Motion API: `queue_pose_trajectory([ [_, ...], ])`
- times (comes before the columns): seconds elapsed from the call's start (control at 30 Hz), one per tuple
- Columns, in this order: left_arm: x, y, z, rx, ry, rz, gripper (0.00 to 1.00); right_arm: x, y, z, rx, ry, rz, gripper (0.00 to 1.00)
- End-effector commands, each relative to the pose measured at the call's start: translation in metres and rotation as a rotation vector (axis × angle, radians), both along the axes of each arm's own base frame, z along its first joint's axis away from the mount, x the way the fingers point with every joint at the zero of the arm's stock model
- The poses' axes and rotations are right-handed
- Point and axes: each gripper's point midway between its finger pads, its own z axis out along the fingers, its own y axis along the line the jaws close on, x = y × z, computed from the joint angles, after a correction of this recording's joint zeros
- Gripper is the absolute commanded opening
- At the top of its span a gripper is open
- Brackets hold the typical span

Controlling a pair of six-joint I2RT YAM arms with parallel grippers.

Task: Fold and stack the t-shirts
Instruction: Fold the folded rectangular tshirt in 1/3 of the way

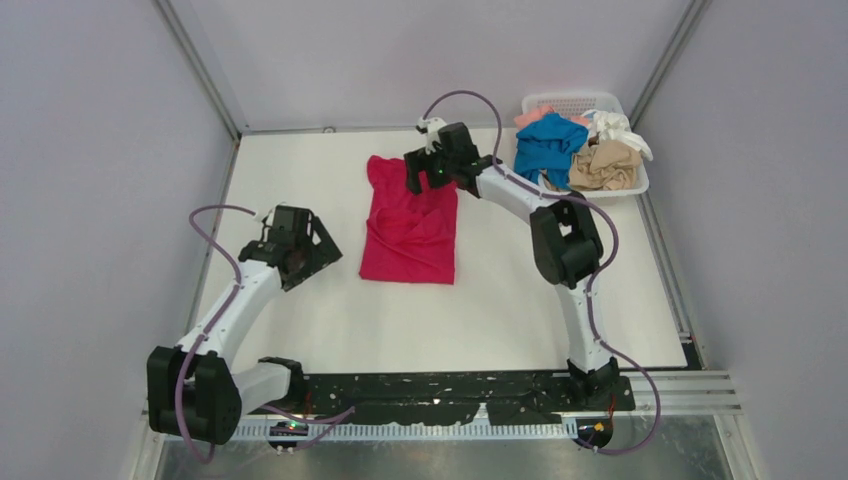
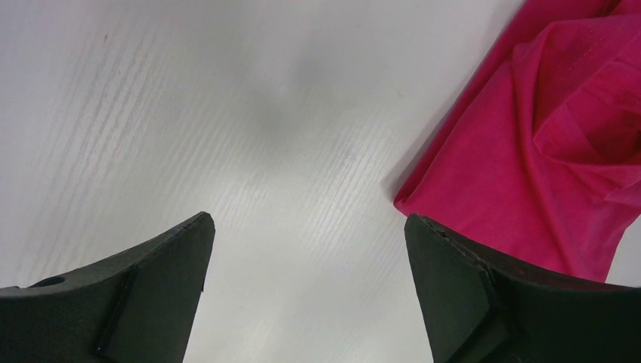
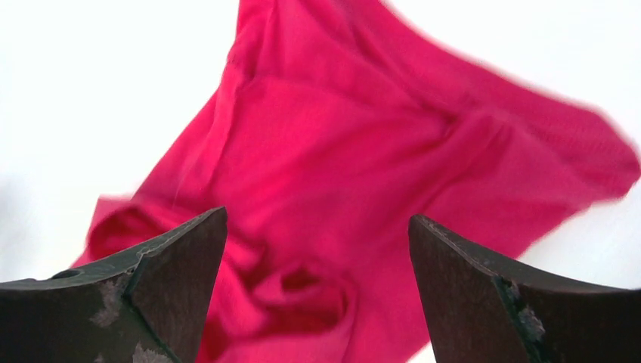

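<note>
Magenta t-shirt (image 1: 410, 225): rumpled, mid-table (image 1: 300, 180). Right gripper (image 3: 316, 227) wide over its far end; left gripper (image 2: 306, 223) wide near its edge; both empty. Risk: pinching several wrinkled layers, skewing the fold.

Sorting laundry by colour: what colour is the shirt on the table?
The shirt is magenta-red, clearest in the top external view.

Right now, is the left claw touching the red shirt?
Apart. The top view shows a strip of bare table between the left gripper and the red shirt; its open fingers hold nothing.
</note>
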Motion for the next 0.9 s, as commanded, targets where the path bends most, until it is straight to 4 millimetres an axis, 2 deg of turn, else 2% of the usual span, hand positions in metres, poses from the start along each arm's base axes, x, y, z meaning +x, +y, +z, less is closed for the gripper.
queue_pose_trajectory([
  [0.0, 0.004, -0.003, 0.002, -0.018, -0.025, -0.018, 1.00, -0.070, 0.031, 0.063, 0.164, -0.013, 0.181, 0.95],
  [0.03, 0.005, -0.006, 0.001, -0.031, -0.026, -0.033, 1.00, -0.088, 0.029, 0.060, 0.158, 0.005, 0.208, 0.95],
  [0.07, 0.008, -0.011, 0.001, -0.052, -0.038, -0.046, 1.00, -0.106, 0.038, 0.057, 0.145, 0.009, 0.247, 0.95],
  [0.1, 0.010, -0.016, 0.002, -0.076, -0.048, -0.061, 1.00, -0.120, 0.035, 0.050, 0.103, 0.012, 0.261, 0.95],
  [0.13, 0.012, -0.022, 0.003, -0.102, -0.058, -0.081, 1.00, -0.135, 0.045, 0.047, 0.080, 0.011, 0.290, 0.95],
  [0.17, 0.015, -0.032, 0.005, -0.145, -0.072, -0.115, 1.00, -0.145, 0.042, 0.040, 0.047, 0.014, 0.288, 0.95],
  [0.2, 0.017, -0.040, 0.005, -0.183, -0.083, -0.143, 1.00, -0.158, 0.050, 0.039, 0.045, 0.020, 0.308, 0.95],
  [0.33, 0.021, -0.059, 0.001, -0.278, -0.093, -0.188, 0.97, -0.188, 0.063, 0.017, 0.096, 0.112, 0.335, 0.95],
  [0.4, 0.021, -0.066, -0.003, -0.314, -0.081, -0.206, 0.94, -0.193, 0.069, 0.007, 0.119, 0.159, 0.351, 0.95],
  [0.57, 0.021, -0.073, -0.027, -0.351, -0.007, -0.188, 0.71, -0.196, 0.070, -0.010, 0.108, 0.201, 0.335, 0.95],
  [0.67, 0.027, -0.088, -0.035, -0.407, 0.013, -0.212, 0.56, -0.189, 0.065, -0.017, 0.077, 0.182, 0.312, 0.95],
  [0.87, 0.042, -0.107, -0.042, -0.416, 0.047, -0.238, 0.55, -0.181, 0.058, -0.033, 0.055, 0.204, 0.285, 0.95],
])
